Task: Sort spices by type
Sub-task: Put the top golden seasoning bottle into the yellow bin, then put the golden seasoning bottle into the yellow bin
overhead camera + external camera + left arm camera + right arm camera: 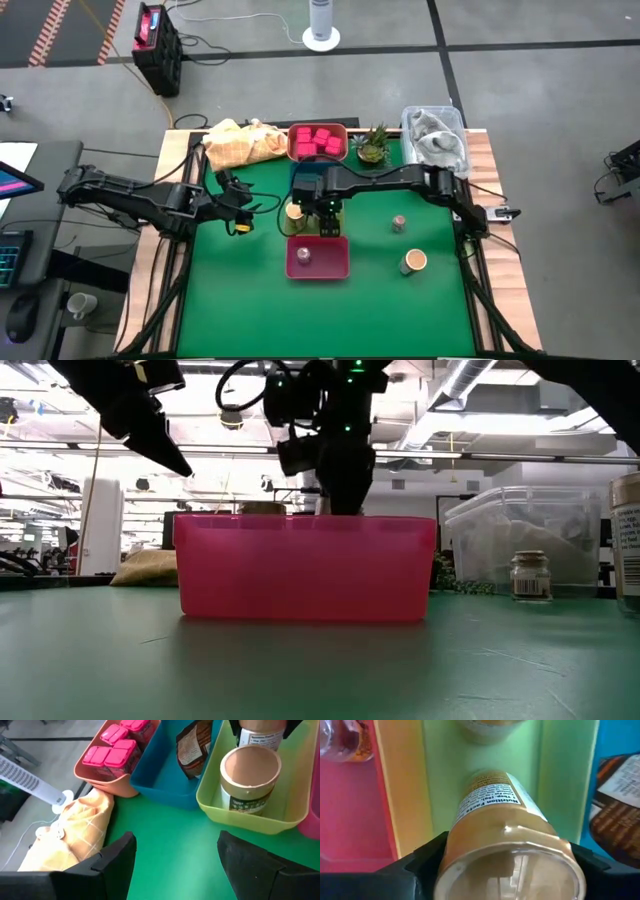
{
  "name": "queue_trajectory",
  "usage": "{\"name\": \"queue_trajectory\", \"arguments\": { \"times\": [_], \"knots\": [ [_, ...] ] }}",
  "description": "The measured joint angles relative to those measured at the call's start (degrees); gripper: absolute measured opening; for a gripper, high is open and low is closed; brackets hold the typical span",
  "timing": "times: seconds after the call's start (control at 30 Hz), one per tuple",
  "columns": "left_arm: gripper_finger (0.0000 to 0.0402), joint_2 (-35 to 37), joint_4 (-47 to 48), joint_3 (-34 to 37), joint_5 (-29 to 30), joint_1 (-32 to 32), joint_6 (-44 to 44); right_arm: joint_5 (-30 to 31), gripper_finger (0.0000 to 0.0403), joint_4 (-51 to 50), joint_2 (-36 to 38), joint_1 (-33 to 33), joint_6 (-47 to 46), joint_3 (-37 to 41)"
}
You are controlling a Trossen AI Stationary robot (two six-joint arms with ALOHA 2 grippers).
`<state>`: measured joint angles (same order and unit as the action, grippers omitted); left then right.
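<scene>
My right gripper (325, 212) reaches over the yellow-green tray (295, 815) and is shut on a tan cylinder jar (500, 815) with a printed label. A second tan cylinder (248, 777) stands in that tray. Pink cube boxes (116, 750) fill the salmon tray (318, 143). A dark brown packet (192, 747) leans in the blue tray (160, 782). A small jar (304, 256) sits in the pink tray (305, 570). Another small jar (399, 223) and a tan cylinder (414, 262) stand on the mat. My left gripper (175, 855) hovers open left of the trays, touching nothing. My right gripper pinches the tan cylinder jar at its top end (507, 845), one finger (420, 862) on each side, coming from above and pointing down. The jar hangs upright below the fingers inside the yellow-green tray's walls. The other cylinder hides whether its base rests on the tray floor.
A yellow checked cloth (240, 143) lies at the far left by the salmon tray. A small green plant (373, 146) and a clear plastic tub (436, 135) stand along the far edge. Bare green mat spreads toward the near edge and to the left.
</scene>
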<state>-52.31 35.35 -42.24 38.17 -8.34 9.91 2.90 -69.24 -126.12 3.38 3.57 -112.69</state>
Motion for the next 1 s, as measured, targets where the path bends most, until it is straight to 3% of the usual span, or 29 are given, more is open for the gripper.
{"name": "queue_trajectory", "arguments": {
  "times": [0.23, 0.4, 0.8, 1.0],
  "knots": [
    [0.0265, 0.0, -0.04, 0.0, 0.02, 0.0, -0.56, -0.17, 0.0369, 2.67, 1.26, 0.0, -0.04, -0.06],
    [0.0265, 0.0, -0.04, 0.0, 0.02, 0.0, -0.61, -0.16, 0.0393, -1.22, 1.22, 0.02, -1.54, -2.13],
    [0.0265, 0.0, -0.04, 0.0, 0.02, 0.0, -1.7, 2.24, 0.0389, -13.58, 3.69, -3.84, -10.19, -1.61],
    [0.0265, 0.0, 0.23, 0.0, 0.01, 0.0, -2.15, 2.19, 0.0388, -14.07, 6.79, -7.76, -13.72, 7.97]
  ]
}}
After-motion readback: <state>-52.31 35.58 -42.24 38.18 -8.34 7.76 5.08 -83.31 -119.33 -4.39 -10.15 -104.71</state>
